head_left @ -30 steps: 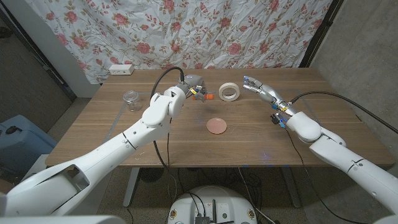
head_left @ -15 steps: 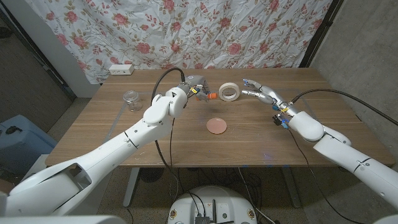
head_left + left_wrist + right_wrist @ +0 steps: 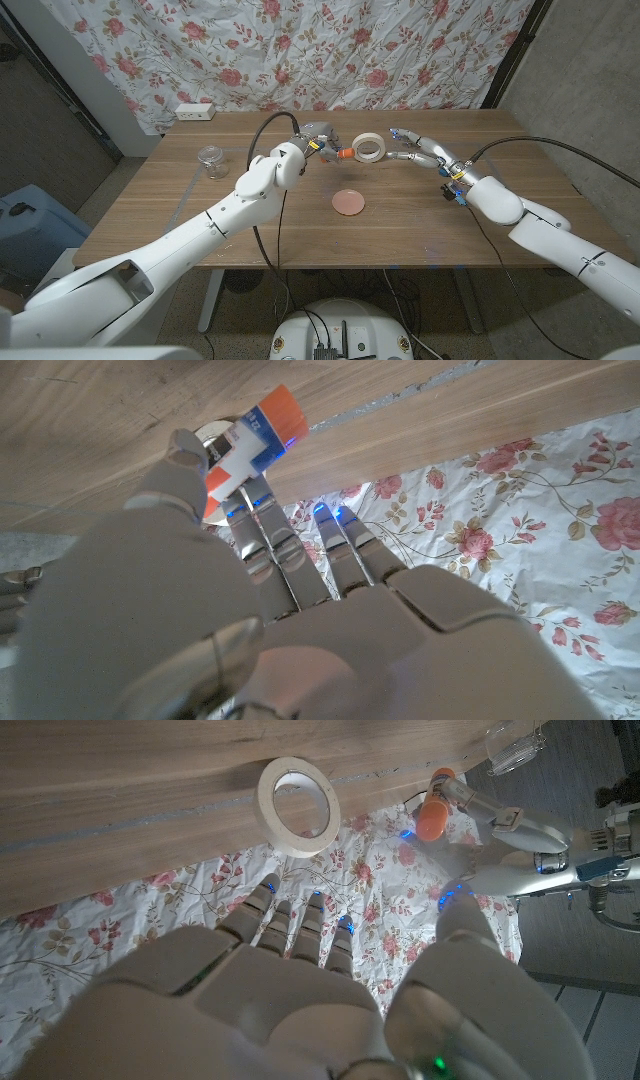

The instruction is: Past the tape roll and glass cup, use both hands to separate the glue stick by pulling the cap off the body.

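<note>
My left hand holds the glue stick above the table, its orange cap pointing at the tape roll. The left wrist view shows the white body and orange end of the glue stick pinched between the thumb and fingers. My right hand hovers just right of the tape roll, fingers spread and holding nothing. In the right wrist view the tape roll stands on its edge, and the orange cap juts from my left hand. The glass cup stands at the table's left.
A pink round disc lies on the table in front of the tape roll. A white power strip sits at the far left edge, under the floral curtain. The glass cup also shows beyond my left hand.
My left hand has carried the glue stick a little right, toward the tape roll. My right hand has moved left, closer to the roll, fingers still spread.
</note>
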`<control>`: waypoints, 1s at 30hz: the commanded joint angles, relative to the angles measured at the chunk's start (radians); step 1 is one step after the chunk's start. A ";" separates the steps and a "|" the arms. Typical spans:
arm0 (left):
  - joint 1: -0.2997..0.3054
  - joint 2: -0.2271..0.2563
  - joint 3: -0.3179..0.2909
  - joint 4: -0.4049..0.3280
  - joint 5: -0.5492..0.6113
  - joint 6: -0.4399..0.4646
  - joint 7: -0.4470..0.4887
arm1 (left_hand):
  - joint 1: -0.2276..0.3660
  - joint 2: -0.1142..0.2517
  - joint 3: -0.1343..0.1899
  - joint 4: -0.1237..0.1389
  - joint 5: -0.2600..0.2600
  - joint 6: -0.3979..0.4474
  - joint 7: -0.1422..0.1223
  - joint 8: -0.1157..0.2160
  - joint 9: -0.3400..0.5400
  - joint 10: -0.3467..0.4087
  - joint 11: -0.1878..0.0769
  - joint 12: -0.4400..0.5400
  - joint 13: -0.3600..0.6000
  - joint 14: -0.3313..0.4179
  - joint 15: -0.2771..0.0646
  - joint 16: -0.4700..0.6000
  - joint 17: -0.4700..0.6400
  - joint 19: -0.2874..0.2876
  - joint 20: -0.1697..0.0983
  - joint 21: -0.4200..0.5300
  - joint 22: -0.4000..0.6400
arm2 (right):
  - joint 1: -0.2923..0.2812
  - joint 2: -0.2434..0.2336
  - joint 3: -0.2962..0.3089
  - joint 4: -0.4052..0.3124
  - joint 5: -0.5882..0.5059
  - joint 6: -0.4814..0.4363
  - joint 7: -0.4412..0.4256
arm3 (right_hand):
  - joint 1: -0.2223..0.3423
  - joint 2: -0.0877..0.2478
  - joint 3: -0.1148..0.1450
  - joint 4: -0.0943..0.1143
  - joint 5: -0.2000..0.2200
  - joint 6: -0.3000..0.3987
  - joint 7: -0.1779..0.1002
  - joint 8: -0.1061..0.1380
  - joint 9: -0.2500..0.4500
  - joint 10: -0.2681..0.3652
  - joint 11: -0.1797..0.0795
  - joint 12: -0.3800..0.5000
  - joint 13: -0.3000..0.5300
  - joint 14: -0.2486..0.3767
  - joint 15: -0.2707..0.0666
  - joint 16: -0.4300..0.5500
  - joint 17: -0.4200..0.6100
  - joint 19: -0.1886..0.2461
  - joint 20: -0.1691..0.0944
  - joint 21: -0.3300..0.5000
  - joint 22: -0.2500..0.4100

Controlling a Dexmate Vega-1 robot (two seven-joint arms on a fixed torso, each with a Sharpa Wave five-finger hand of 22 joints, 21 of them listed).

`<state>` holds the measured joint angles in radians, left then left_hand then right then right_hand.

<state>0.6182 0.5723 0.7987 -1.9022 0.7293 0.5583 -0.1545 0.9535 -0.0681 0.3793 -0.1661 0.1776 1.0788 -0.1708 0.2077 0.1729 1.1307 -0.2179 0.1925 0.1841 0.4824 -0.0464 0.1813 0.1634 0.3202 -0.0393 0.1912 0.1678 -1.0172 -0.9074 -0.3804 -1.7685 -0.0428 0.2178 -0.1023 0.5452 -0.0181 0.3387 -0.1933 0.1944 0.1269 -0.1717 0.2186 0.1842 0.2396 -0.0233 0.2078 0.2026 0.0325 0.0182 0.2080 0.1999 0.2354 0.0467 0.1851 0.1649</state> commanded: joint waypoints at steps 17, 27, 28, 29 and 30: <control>0.030 -0.034 -0.002 0.010 -0.204 0.018 0.181 | 0.008 0.023 -0.004 0.006 0.007 0.006 0.008 -0.004 0.013 0.013 -0.006 0.000 0.002 0.003 -0.144 -0.005 0.000 -0.002 -0.066 -0.004 0.001 | 0.011 -0.052 -0.012 -0.127 -0.135 -0.121 0.005 | 0.072 -0.041 0.015 0.005 -0.010 0.008 0.009 0.009 0.006 0.012 -0.005 0.003 0.008 -0.001 0.028 0.007 0.005 0.001 0.025 0.002 0.003; 0.027 -0.022 0.009 0.008 -0.249 0.013 0.206 | 0.008 0.025 -0.005 0.006 0.007 0.005 0.009 -0.005 0.013 0.011 -0.006 -0.001 0.002 0.002 -0.143 -0.005 0.000 -0.004 -0.065 -0.005 0.001 | 0.035 -0.051 -0.033 -0.138 -0.184 -0.135 0.018 | 0.102 -0.048 0.023 0.007 -0.009 0.019 0.010 0.014 0.008 0.023 -0.003 0.007 0.012 0.008 0.025 0.012 0.007 0.006 0.029 0.003 0.003; 0.027 -0.021 0.009 0.009 -0.255 0.007 0.209 | 0.007 0.025 -0.005 0.006 0.007 0.005 0.009 -0.005 0.013 0.011 -0.006 -0.001 0.002 0.002 -0.143 -0.005 0.000 -0.004 -0.065 -0.005 0.001 | 0.036 -0.051 -0.034 -0.139 -0.189 -0.135 0.017 | 0.109 -0.047 0.026 0.007 -0.007 0.019 0.010 0.014 0.008 0.025 -0.001 0.008 0.013 0.013 0.026 0.014 0.007 0.006 0.030 0.003 0.003; 0.028 -0.022 0.010 0.008 -0.258 0.011 0.213 | 0.007 0.025 -0.006 0.006 0.007 0.005 0.010 -0.006 0.013 0.010 -0.006 -0.001 0.002 0.002 -0.143 -0.005 0.000 -0.005 -0.065 -0.005 0.001 | 0.038 -0.051 -0.035 -0.140 -0.192 -0.137 0.019 | 0.120 -0.045 0.030 0.007 -0.004 0.020 0.010 0.015 0.009 0.032 0.002 0.011 0.014 0.018 0.022 0.016 0.008 0.008 0.030 0.004 0.003; 0.028 -0.021 0.012 0.005 -0.259 0.017 0.212 | 0.007 0.025 -0.006 0.006 0.007 0.004 0.011 -0.006 0.013 0.010 -0.006 -0.002 0.002 0.001 -0.143 -0.005 0.000 -0.004 -0.064 -0.005 0.001 | 0.039 -0.052 -0.036 -0.143 -0.196 -0.143 0.021 | 0.128 -0.045 0.033 0.007 -0.002 0.027 0.010 0.018 0.009 0.036 0.001 0.012 0.015 0.019 0.022 0.016 0.008 0.010 0.031 0.005 0.003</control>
<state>0.6414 0.5469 0.8066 -1.8948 0.5323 0.5796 0.0178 0.9478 -0.0623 0.3712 -0.1662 0.1771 1.0773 -0.1653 0.1942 0.1849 1.1322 -0.2195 0.1883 0.1836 0.4824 -0.0464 0.1771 0.1634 0.3202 -0.0393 0.1912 0.1678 -0.9995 -0.9571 -0.3990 -1.8919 -0.1904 0.0971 -0.0934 0.6455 -0.0580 0.3607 -0.1876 0.1847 0.1394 -0.1592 0.2302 0.1887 0.2613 -0.0199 0.2094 0.2121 0.0362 0.0430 0.2155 0.2025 0.2392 0.0719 0.1851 0.1649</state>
